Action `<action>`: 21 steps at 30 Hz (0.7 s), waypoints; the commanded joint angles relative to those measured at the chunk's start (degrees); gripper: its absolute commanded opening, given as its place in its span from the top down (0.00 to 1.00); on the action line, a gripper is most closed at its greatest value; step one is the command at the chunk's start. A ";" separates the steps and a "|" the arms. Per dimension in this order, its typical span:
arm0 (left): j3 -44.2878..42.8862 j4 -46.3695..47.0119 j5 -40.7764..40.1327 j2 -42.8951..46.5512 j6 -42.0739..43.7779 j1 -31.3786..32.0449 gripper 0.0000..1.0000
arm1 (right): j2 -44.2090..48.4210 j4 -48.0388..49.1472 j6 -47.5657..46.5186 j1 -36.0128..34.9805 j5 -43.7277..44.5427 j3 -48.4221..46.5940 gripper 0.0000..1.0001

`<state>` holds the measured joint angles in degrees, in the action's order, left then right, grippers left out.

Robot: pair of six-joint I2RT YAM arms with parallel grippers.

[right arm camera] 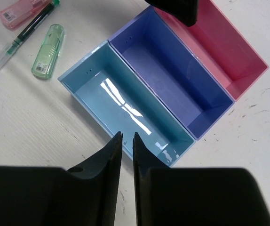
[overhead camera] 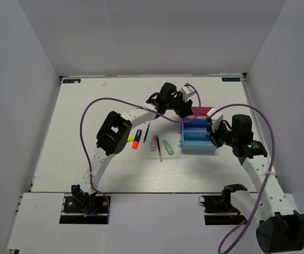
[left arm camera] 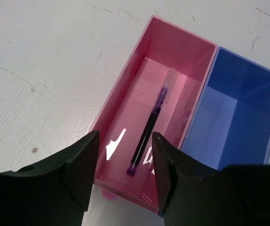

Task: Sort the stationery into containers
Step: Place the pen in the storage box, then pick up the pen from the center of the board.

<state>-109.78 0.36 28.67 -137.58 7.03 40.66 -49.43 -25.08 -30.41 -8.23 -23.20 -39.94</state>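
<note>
Three joined containers stand right of centre: a pink tray, a dark blue tray and a light blue tray. My left gripper hovers open over the pink tray, where a thin dark pen lies loose on the floor. My right gripper hangs at the light blue tray's near end, jaws a narrow slit apart with nothing between them. The dark blue tray holds nothing. On the table lie a pale green marker, a pink marker and a dark pen.
Left of the trays the loose stationery lies in a row: a yellow marker, an orange-black marker, a dark pen, a pink marker, a thin pen and a green marker. White walls enclose the table.
</note>
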 commanded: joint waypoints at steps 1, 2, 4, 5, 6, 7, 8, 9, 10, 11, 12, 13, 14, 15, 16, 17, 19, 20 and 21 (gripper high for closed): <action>-2.01 -1.94 -0.72 2.14 0.27 0.47 0.41 | 0.83 1.61 0.27 -0.12 0.00 -1.10 0.82; -2.54 -2.12 -0.72 2.14 0.35 0.47 0.41 | 0.83 1.44 0.18 -0.03 0.09 -1.10 0.82; -3.95 -1.60 0.16 2.40 0.09 0.73 0.50 | 0.74 1.61 0.09 -0.12 -0.09 -1.10 0.82; -4.21 -1.42 0.16 3.19 -0.52 0.82 0.54 | 0.83 1.70 0.35 -0.29 0.00 -1.10 0.82; -4.13 -0.72 0.68 3.72 -0.78 1.25 0.61 | 0.91 1.61 0.27 -0.12 -0.18 -1.10 0.82; -3.87 -0.89 0.95 4.07 -1.13 1.17 0.62 | 0.91 1.70 0.44 0.05 0.00 -1.19 0.84; -3.26 2.77 1.13 5.73 -1.57 1.17 0.63 | 1.09 1.79 0.70 -0.03 0.09 -1.02 0.85; -2.55 3.50 1.22 6.53 -2.80 1.43 0.63 | 1.00 2.14 0.88 -0.03 0.35 -0.93 0.87; -1.94 5.68 1.30 8.10 -3.07 1.52 0.65 | 1.00 2.14 1.32 -0.12 0.52 -0.75 0.92; -0.28 6.49 1.13 10.29 -3.68 1.61 0.67 | 0.83 2.32 1.50 -0.12 0.79 -0.58 0.96; 2.52 7.97 0.61 11.53 -4.30 1.61 0.70 | 0.91 2.58 1.76 -0.12 1.05 -0.75 1.00; 4.12 8.86 -0.09 14.59 -4.82 1.52 0.78 | 1.09 2.58 2.63 -0.03 1.40 -0.40 1.00; 8.74 9.48 -0.97 18.45 -4.92 1.35 0.85 | 1.09 2.84 2.90 -0.03 1.58 -0.31 1.00; 13.58 9.05 -5.68 22.49 -4.66 1.00 0.91 | 1.09 2.93 3.25 0.05 1.75 -0.31 1.00; 15.80 8.26 -7.99 24.27 -4.48 0.91 1.00 | 1.26 2.85 4.04 0.06 1.93 -0.14 1.00; 20.00 7.12 -10.88 26.11 -4.65 0.21 1.00 | 1.18 2.84 4.83 0.06 1.93 -0.13 1.00; 23.72 -2.09 -22.57 31.66 -6.22 -1.20 1.00 | 1.00 2.85 7.29 -0.12 2.46 -0.13 0.92; 25.21 -10.21 -24.78 32.71 -6.58 -2.77 0.97 | 0.48 2.15 7.39 -0.12 1.94 -0.31 0.70; 25.66 -12.64 -27.23 34.64 -6.59 -4.52 0.85 | 0.13 1.88 7.21 -0.29 0.97 -0.40 0.46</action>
<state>-86.17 -1.72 13.15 -107.55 1.72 40.14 -49.19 -24.47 -24.99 -8.27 -21.47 -39.94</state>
